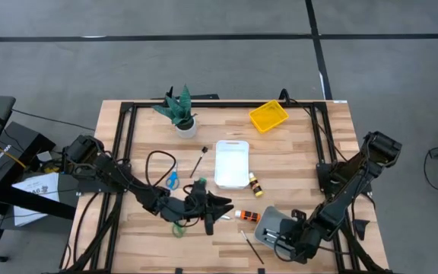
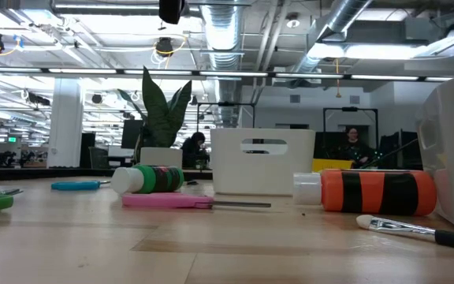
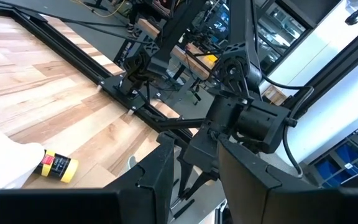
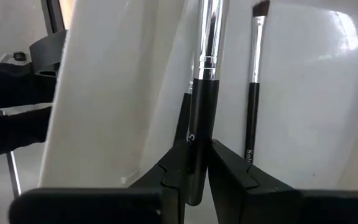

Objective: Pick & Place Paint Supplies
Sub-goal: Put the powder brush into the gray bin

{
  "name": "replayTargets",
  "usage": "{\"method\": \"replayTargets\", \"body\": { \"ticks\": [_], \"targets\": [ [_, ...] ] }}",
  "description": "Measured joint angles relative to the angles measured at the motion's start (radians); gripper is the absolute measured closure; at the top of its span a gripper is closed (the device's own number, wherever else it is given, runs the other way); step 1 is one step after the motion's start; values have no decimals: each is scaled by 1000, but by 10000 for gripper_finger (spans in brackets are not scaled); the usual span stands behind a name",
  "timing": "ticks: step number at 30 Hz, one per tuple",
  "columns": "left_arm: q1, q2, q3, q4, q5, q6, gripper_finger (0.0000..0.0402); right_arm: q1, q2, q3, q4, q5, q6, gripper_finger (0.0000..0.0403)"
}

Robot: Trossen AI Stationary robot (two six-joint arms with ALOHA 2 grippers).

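High view, left to right: left gripper (image 1: 213, 204) high over table near green scissors (image 1: 178, 227) and blue scissors (image 1: 172, 180); fingers spread in left wrist view, holding nothing, likely poised for next pick. White tray (image 1: 231, 162) centre, yellow bottle (image 1: 255, 183) beside it, orange bottle (image 1: 247, 216) below. Right gripper (image 4: 191, 163) over grey tray (image 1: 274, 223), pinching brush (image 4: 202, 93) by dark handle, tip aimed into tray for drop. 2nd brush (image 4: 252, 87) lies inside already.

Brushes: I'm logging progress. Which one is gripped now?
The brush clamped in the right gripper over the grey tray; another lies inside.
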Motion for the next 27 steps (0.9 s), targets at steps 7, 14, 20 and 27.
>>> {"method": "replayTargets", "body": {
  "ticks": [7, 14, 20, 27],
  "targets": [
    [0, 0, 0, 0, 0, 0, 285, 0, -1, 0, 8, 0, 25, 355],
    [0, 0, 0, 0, 0, 0, 285, 0, -1, 0, 13, 0, 25, 355],
    [0, 0, 0, 0, 0, 0, 285, 0, -1, 0, 13, 0, 25, 355],
    [0, 0, 0, 0, 0, 0, 285, 0, -1, 0, 12, 0, 29, 343]
  ]
}}
